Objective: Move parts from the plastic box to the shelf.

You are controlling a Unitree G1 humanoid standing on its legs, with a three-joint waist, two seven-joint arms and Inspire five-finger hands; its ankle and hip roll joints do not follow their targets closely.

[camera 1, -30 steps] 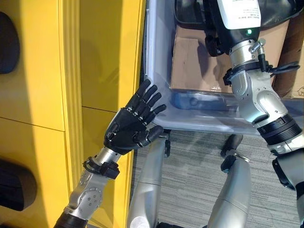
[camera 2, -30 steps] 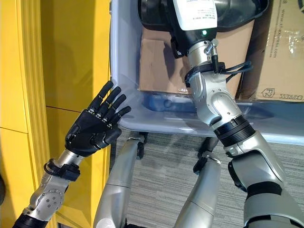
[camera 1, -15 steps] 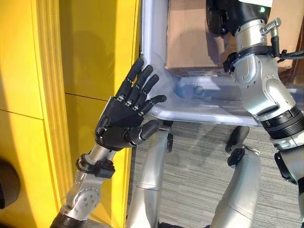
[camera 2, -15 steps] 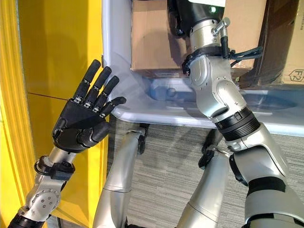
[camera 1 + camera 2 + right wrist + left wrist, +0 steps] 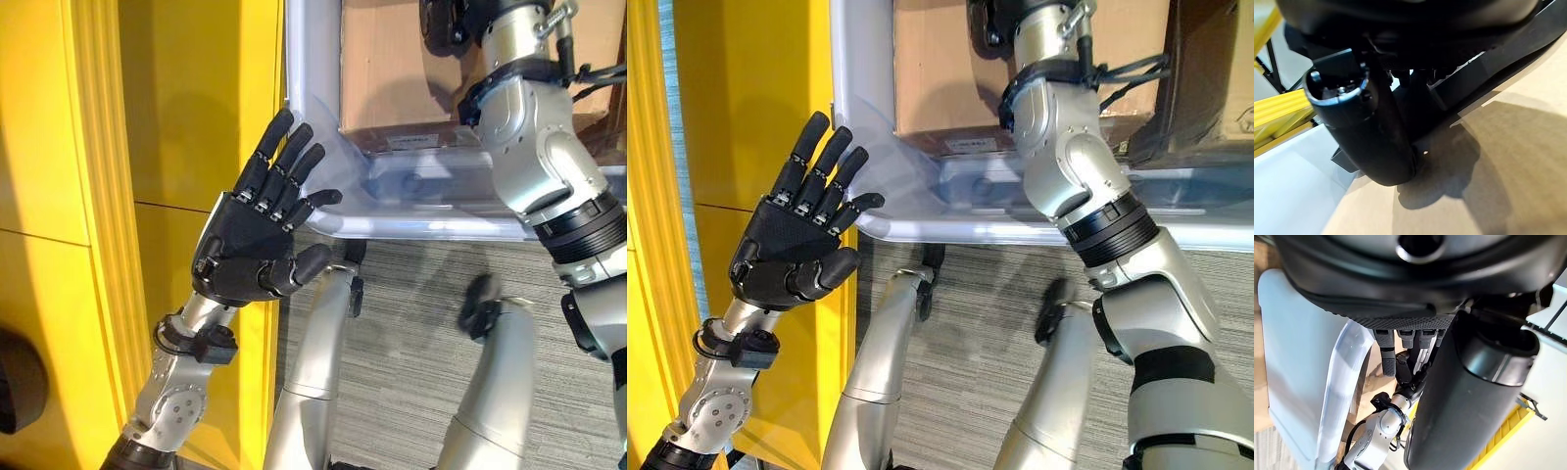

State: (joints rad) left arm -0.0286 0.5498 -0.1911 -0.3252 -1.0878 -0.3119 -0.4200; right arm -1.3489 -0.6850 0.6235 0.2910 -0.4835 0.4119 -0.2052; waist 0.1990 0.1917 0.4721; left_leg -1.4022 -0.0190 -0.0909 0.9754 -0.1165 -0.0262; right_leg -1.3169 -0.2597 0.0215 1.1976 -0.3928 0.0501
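Observation:
The translucent plastic box (image 5: 312, 108) stands ahead, with a brown cardboard sheet (image 5: 392, 69) inside it. My left hand (image 5: 245, 259) is raised and open, palm towards me, just in front of the box's near left corner and holding nothing. In the left wrist view its straight fingers (image 5: 1388, 355) point past the box wall (image 5: 1298, 347). My right arm reaches over the rim into the box, and the right hand (image 5: 447, 22) sits at the far end above the cardboard. Close to the right hand (image 5: 1366, 127) a flat black part (image 5: 1488, 68) lies on the cardboard (image 5: 1498, 171).
The yellow shelf frame (image 5: 186, 117) rises right beside the box on the left, close behind my left hand. Grey carpet (image 5: 411, 323) lies under the box, whose front rim (image 5: 950, 233) runs across at the height of my left hand.
The whole picture has shifted, so the camera moved. My left hand has moved a little towards the box corner, still open. The right arm reaches further into the box.

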